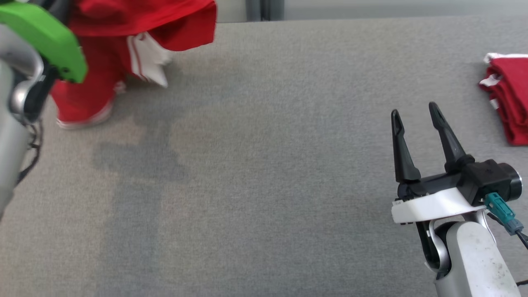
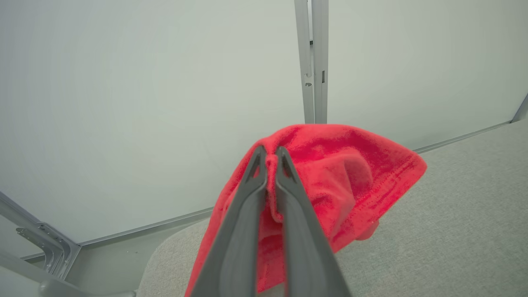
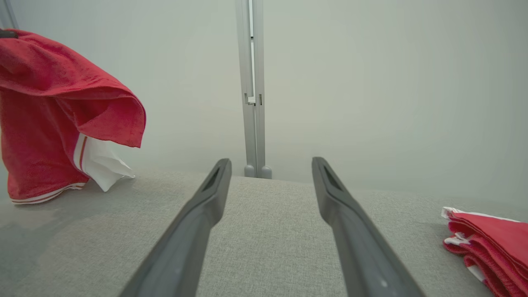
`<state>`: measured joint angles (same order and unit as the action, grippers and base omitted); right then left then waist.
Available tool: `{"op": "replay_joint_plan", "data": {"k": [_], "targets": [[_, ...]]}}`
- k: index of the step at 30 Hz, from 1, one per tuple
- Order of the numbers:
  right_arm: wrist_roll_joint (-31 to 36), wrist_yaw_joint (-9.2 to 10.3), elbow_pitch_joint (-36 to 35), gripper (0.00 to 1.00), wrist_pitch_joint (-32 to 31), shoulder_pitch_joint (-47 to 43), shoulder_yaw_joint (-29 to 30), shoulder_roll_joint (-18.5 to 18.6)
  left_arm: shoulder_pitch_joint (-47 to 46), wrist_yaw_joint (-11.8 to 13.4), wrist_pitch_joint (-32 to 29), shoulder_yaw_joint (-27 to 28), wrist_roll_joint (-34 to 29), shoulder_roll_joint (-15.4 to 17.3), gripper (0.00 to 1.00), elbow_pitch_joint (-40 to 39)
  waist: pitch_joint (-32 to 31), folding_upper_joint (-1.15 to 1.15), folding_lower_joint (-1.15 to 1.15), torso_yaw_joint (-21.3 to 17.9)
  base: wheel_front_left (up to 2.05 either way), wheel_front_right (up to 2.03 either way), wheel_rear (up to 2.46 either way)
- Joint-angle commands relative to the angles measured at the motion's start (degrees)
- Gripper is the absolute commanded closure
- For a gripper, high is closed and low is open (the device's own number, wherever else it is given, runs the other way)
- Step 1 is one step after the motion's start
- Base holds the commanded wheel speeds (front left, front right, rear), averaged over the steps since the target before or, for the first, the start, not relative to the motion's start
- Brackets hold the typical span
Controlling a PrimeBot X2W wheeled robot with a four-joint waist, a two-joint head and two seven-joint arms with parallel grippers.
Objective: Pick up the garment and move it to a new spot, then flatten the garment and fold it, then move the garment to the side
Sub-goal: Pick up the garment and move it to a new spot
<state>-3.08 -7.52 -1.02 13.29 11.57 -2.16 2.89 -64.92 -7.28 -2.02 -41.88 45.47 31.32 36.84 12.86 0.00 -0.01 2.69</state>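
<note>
**Status: garment lifted at the far left of the table**

The red terry-cloth garment with white striped trim (image 1: pixel 111 62) (image 2: pixel 346 173) (image 3: pixel 49 123) hangs in the air at the far left of the grey fabric-covered table (image 1: pixel 268 173) (image 3: pixel 264 231). It is bunched at the top and drapes downward. One flap folds out to the right, and a white panel with red stripes shows beneath that flap. The lower hem, edged in white, hangs close to the table surface. Whether the hem touches the surface cannot be told. A soft shadow lies on the table below and in front of the cloth.

The left gripper (image 2: pixel 270 154) is pressed together on a fold at the top of the garment, with a ridge of red cloth pinched between the two dark fingertips. In the head view, a bright green cover (image 1: pixel 45 37) on the left arm lies in front of part of the garment.

The right gripper (image 1: pixel 414 111) (image 3: pixel 270 165) sits over the right part of the table, well apart from the garment. Its fingers are spread and nothing is between them.

A folded stack of red and white cloth (image 1: pixel 509 107) (image 3: pixel 491 243) rests on the table at the right edge, beyond the right gripper.

Pale wall panels joined by a grey metal post (image 2: pixel 313 62) (image 3: pixel 251 82) stand behind the table.
</note>
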Motion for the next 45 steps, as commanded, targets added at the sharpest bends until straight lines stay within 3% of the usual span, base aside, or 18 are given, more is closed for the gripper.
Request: {"op": "replay_joint_plan", "data": {"k": [1, 10, 17, 24, 26, 27, 32, 36, 45], "targets": [[-0.6, 0.06, 0.4, 0.00, 0.5, -1.4, 0.2, 0.0, -0.3, 0.3, -0.5, -0.5, 0.2, -1.5, 1.00, -0.8, -6.0, 0.00, 0.01, -3.8, 0.00, 0.00, 0.00], [-2.4, 0.06, 1.8, 0.00, 1.3, -2.8, 0.4, 0.0, 4.5, 3.0, 0.6, -5.8, -1.1, -12.1, 1.00, -4.2, -5.3, 0.00, 0.01, -8.8, 0.00, 0.00, 0.00], [-3.9, 0.06, 2.9, 0.00, 1.8, -0.7, 0.4, 0.0, 10.0, 4.9, 6.0, -8.6, -1.1, -22.0, 1.00, 1.6, -2.2, 0.00, 0.01, -13.2, 0.00, 0.00, 0.00], [-4.8, 0.06, 4.5, 0.00, 1.9, 0.1, 0.1, 0.0, 14.0, 4.4, 11.4, -10.9, -0.4, -27.2, 1.00, 9.5, -0.5, 0.00, 0.01, -16.0, 0.00, 0.00, 0.00], [-5.0, 0.06, 4.6, 0.00, 1.9, 0.3, 0.2, 0.0, 14.8, 3.7, 12.4, -11.6, -0.1, -27.9, 0.54, 10.5, -0.3, 0.00, 0.01, -16.1, 0.00, 0.00, 0.00], [-5.0, 0.06, 4.6, 0.00, 1.9, 0.3, 0.3, 0.0, 15.4, 3.4, 12.8, -12.3, 0.1, -28.0, 0.00, 10.8, -0.2, 0.00, 0.01, -16.1, 0.00, 0.00, 0.00], [-5.2, 0.06, 4.9, 0.00, 1.9, 0.3, 0.2, 0.0, 17.5, 2.5, 13.7, -15.8, 2.8, -28.4, 0.00, 8.4, -0.6, 0.00, 0.01, -15.0, 0.00, 0.00, 0.00], [-4.9, 0.06, 5.1, 0.00, 1.9, 0.3, 0.2, 0.0, 17.6, 3.9, 15.0, -17.5, 4.2, -28.2, 0.00, 6.4, -1.4, 0.00, 0.01, -13.5, 0.00, 0.00, 0.00], [-4.0, 0.06, 6.4, 0.00, 1.9, -1.0, 0.6, 0.0, 17.8, 5.4, 17.3, -14.5, 2.2, -26.8, 0.00, 6.8, -5.0, 0.00, 0.01, -9.5, 0.00, 0.00, 0.00]]}}
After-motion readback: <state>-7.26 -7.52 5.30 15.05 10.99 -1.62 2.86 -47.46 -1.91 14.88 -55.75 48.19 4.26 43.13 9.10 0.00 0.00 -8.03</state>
